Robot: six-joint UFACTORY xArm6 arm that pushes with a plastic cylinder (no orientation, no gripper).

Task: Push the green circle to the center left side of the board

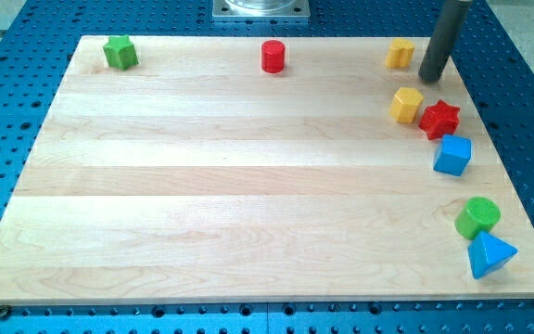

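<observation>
The green circle (477,217) is a short green cylinder near the board's lower right corner, touching a blue triangle (490,254) just below it. My tip (431,77) is at the view's upper right, just right of a yellow block (400,53) and above a yellow hexagon (406,105). The tip is far above the green circle and touches no block.
A red star (439,119) sits against the yellow hexagon, with a blue cube (452,155) below it. A red cylinder (273,57) stands at the top middle and a green star (120,52) at the top left. The wooden board (202,186) lies on a blue perforated table.
</observation>
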